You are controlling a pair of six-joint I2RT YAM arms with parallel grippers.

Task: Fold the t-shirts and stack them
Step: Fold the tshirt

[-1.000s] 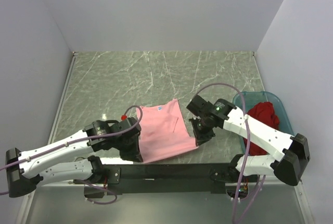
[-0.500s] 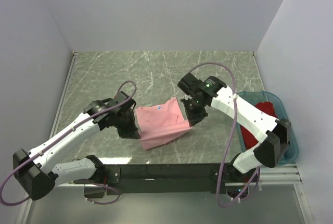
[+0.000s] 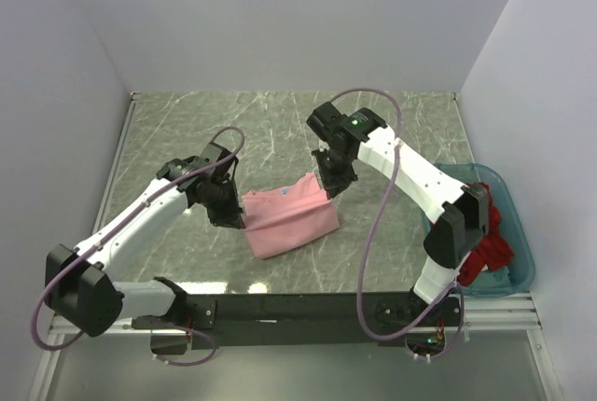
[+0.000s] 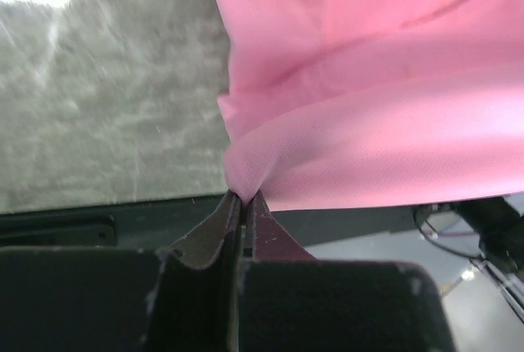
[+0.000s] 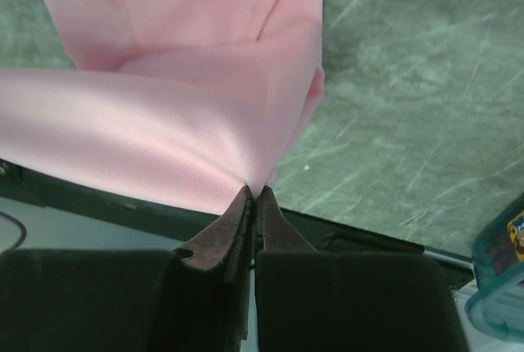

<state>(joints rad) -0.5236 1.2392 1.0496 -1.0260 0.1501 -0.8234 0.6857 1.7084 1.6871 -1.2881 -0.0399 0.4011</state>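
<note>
Overhead view: the left arm reaches in from the near left, with the left fingers [image 3: 230, 216] at the left edge of the pink t-shirt [image 3: 291, 219]. From above, the black wrist masks the pinch, so the grip cannot be read there. The left wrist view settles it: left fingers [image 4: 219, 223] pressed together on a peaked fold of the pink t-shirt [image 4: 368, 123], which rises out of the tips and spreads up and right. The same view shows the grey-green marbled desk [image 4: 106, 98] left of the shirt's edge.

The pink t-shirt sits mid-desk between the two arms, bunched into a slanted band. Whether its lower edge rests on the desk [image 3: 233, 131] or hangs just over it is hard to tell from above. The wrist views give sections only, with the outline cut by the frame. A straight fold or seam line shows in both wrist views.

The right fingers [image 3: 332, 183] are at the shirt's upper right corner, again covered from above by the wrist body. Right wrist view: right fingers [image 5: 231, 225] shut tight on a pinched point of the pink t-shirt [image 5: 164, 155].

Far right, overhead only: a teal tub [image 3: 508, 198] at the desk's right edge, with the red t-shirt [image 3: 487, 250] crumpled inside and partly behind the right arm's elbow. The right wrist view catches just a corner of the tub [image 5: 501, 291], its contents out of frame.
</note>
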